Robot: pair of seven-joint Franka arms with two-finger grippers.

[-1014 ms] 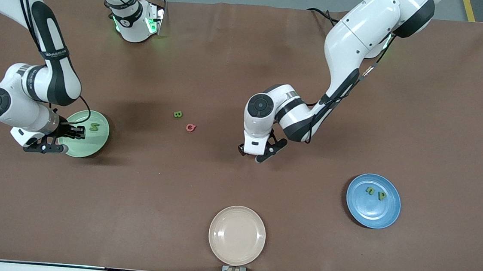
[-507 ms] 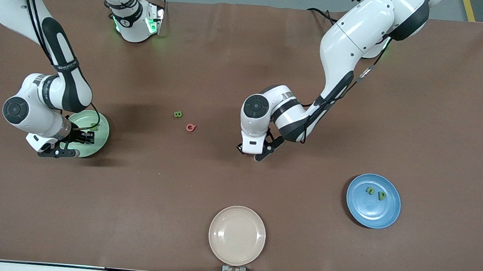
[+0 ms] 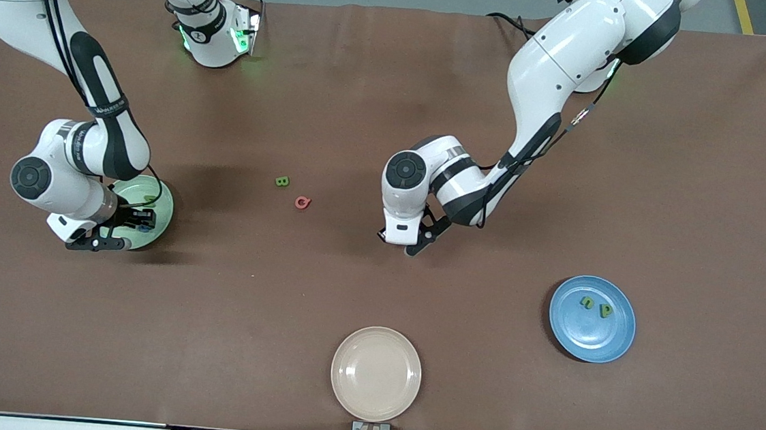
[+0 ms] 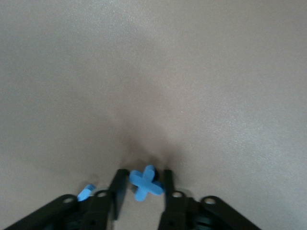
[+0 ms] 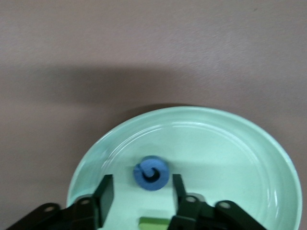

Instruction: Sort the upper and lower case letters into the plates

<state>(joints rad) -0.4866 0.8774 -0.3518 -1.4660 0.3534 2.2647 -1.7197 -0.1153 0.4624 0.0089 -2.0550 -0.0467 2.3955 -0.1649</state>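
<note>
Brown table (image 3: pixel 701 165): right gripper (image 5: pixel 141 189), jaws apart, drops blue letter (image 5: pixel 150 173) into mint plate (image 5: pixel 249 158); left gripper (image 4: pixel 142 189) pinches blue x (image 4: pixel 145 183) for sorting.

Even overhead light is filling the front view, and the arms are casting soft dark shadows on the brown table (image 3: pixel 337 102). The wrist views are looking softer; a broad shadow band is lying above the mint plate (image 5: pixel 249 158), whose rim is catching faint glare

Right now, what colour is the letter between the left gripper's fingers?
Blue letter, seen best in the left wrist view.
</note>
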